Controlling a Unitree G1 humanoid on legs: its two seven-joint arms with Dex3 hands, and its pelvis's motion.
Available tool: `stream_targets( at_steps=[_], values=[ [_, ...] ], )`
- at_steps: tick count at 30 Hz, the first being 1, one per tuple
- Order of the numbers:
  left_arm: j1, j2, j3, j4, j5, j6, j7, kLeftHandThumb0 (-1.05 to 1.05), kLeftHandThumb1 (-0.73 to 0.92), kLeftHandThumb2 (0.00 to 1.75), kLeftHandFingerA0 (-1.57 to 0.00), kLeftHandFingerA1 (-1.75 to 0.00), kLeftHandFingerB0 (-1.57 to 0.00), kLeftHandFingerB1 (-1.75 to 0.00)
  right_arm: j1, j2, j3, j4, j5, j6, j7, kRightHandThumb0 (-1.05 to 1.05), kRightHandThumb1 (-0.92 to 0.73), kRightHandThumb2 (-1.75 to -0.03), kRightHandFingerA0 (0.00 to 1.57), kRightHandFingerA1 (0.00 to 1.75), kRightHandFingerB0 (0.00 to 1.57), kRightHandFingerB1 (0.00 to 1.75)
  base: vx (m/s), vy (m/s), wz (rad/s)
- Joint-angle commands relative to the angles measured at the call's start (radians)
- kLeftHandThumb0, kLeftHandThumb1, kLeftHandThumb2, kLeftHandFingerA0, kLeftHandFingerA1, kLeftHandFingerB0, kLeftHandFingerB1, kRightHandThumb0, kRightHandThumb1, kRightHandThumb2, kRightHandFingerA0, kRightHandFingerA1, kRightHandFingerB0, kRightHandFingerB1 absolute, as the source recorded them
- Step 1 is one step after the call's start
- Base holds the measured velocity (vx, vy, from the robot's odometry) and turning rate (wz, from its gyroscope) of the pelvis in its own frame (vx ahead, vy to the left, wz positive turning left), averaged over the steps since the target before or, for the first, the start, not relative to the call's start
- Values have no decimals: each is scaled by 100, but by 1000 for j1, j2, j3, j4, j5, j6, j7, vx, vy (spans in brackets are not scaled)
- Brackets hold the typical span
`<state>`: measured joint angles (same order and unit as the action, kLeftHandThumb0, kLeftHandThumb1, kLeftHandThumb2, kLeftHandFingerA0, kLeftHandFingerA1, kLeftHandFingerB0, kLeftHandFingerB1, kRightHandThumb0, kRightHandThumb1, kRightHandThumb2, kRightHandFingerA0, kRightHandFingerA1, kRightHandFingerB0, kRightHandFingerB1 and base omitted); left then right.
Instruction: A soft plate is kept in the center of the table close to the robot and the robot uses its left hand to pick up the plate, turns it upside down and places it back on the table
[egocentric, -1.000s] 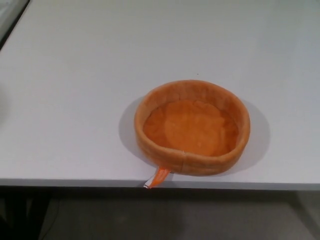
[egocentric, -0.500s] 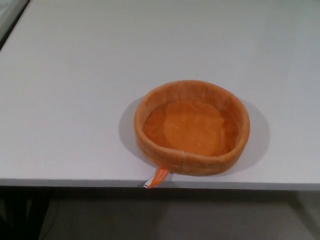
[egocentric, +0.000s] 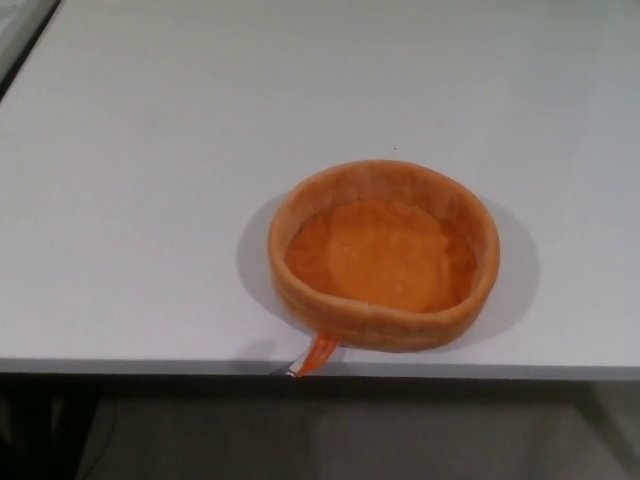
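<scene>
A soft orange plate (egocentric: 383, 254) with a raised plush rim rests right side up on the white table (egocentric: 150, 200), close to the front edge and a little right of centre. Its hollow faces up. An orange tag (egocentric: 316, 354) with a white end sticks out from the plate's near left side and hangs over the table's front edge. Neither of my hands shows in the head view.
The table's front edge (egocentric: 150, 367) runs across the bottom of the picture, with dark floor below it. At the top left corner the table's left edge (egocentric: 25, 50) shows.
</scene>
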<state>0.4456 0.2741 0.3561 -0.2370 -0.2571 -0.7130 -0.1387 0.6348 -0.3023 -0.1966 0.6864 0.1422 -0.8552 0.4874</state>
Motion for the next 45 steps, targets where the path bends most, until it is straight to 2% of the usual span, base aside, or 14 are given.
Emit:
stream_targets(
  at_steps=[1,6,7,10,13,14,18,20,25,31,34,37,45],
  values=[
    [-128,53,21,-102,20,211,46,-93,86,67,-28,-38,-24,-30,-17,-14,-6,29,-2,-28,-5,-62,-84,-66,43,35,27,30,0,0,0],
    [-231,63,2,-125,70,275,46,-94,84,66,-27,-36,-24,-29,-28,-14,-5,46,-3,-37,-1,-60,-84,-66,41,34,27,30,0,0,0],
    [-269,62,-10,-124,98,292,53,-89,64,107,-23,-51,-14,-42,-6,-18,-2,2,-10,-9,-10,-65,-84,-66,40,36,27,31,0,0,0],
    [-360,65,-46,-104,157,319,52,-89,64,108,-21,-52,-16,-44,8,-15,-2,-35,5,-3,-1,-64,-84,-66,41,36,27,31,0,0,0],
    [-425,59,-87,-104,207,371,56,-91,62,107,-22,-51,-15,-41,-2,-17,-2,-20,-6,-8,-5,-63,-84,-66,41,36,28,31,0,0,0],
    [-473,59,-121,-90,245,379,49,-94,83,66,-27,-41,-24,-29,-23,-15,-2,14,-10,-14,-8,-64,-84,-66,42,34,27,30,0,0,0],
    [-530,45,-161,-79,302,387,61,-93,83,66,-31,-39,-27,-30,-5,-14,-1,-32,3,9,-1,-60,-84,-66,42,35,27,30,0,0,0],
    [-575,37,-206,-82,333,423,58,-95,83,66,-31,-38,-27,-29,2,-13,1,-60,6,18,1,-67,-85,-66,41,37,27,31,0,0,0],
    [-666,10,-286,-64,401,442,70,-93,81,65,-32,-42,-29,-31,8,-20,1,-95,-2,54,-6,-68,-85,-66,41,36,27,31,0,0,0],
    [-734,-3,-369,-40,466,480,57,-90,81,65,-30,-41,-27,-31,-90,-27,1,66,-21,9,-2,-63,-83,-66,43,34,28,31,0,0,0],
    [-770,-11,-430,-29,527,505,48,-89,83,66,-29,-41,-26,-33,-71,-26,1,26,6,-1,23,-64,-84,-66,41,35,27,31,0,0,0],
    [-828,3,-492,20,615,508,45,-88,84,66,-28,-42,-25,-32,-59,-24,-4,3,24,4,34,-65,-83,-64,41,32,28,29,0,0,0],
    [-970,65,-573,166,692,544,-21,-88,84,66,-25,-39,-22,-29,-71,-24,-4,2,11,6,23,-65,-84,-66,42,34,27,30,0,0,0]
  ],
)
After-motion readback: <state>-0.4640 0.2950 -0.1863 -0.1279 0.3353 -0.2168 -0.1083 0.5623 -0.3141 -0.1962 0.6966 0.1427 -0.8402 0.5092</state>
